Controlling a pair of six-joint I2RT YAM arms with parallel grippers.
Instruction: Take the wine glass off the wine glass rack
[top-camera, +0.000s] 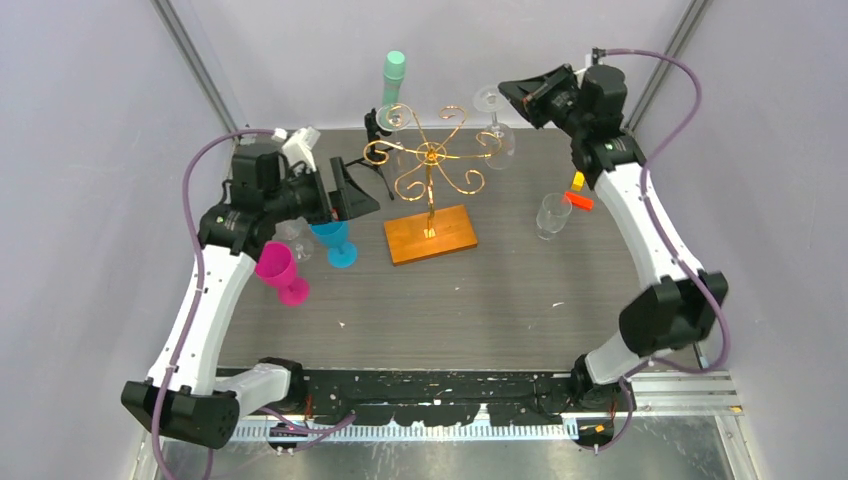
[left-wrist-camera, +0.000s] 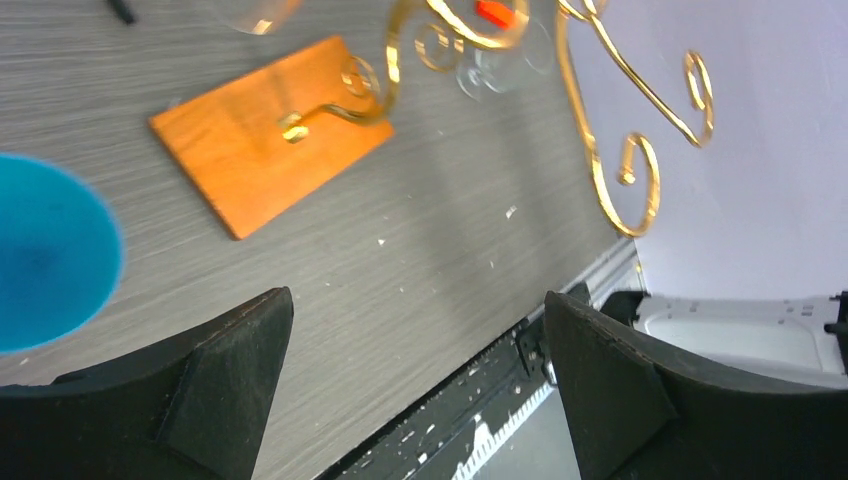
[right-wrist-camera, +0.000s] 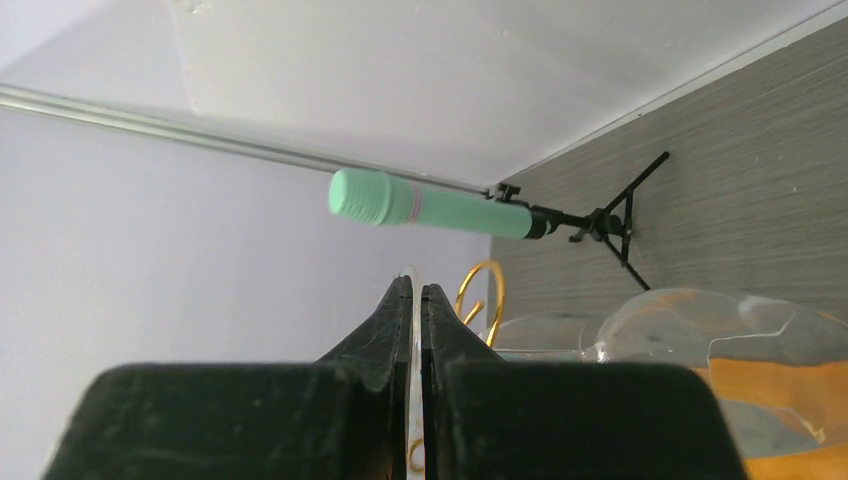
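Grey wood-grain worktop (top-camera: 520, 290), scuffed; pale lilac walls (top-camera: 100, 100). Right hand (top-camera: 511, 92) pinches wine glass (top-camera: 500, 140) by its foot, seemingly beside wine glass rack (top-camera: 430, 160) arm tip. Left hand (left-wrist-camera: 415, 300) wide, empty.

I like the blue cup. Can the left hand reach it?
Probably yes. The left hand is open, and the blue cup stands right beside it with nothing between them.

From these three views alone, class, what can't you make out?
- Top view: whether the wine glass is off the wine glass rack; clear glass overlaps gold wire.
- Right wrist: which part of the glass the right gripper pinches; its shut fingers show only a thin clear edge.
- Left wrist: blue cup, blurred, cut off at left edge.
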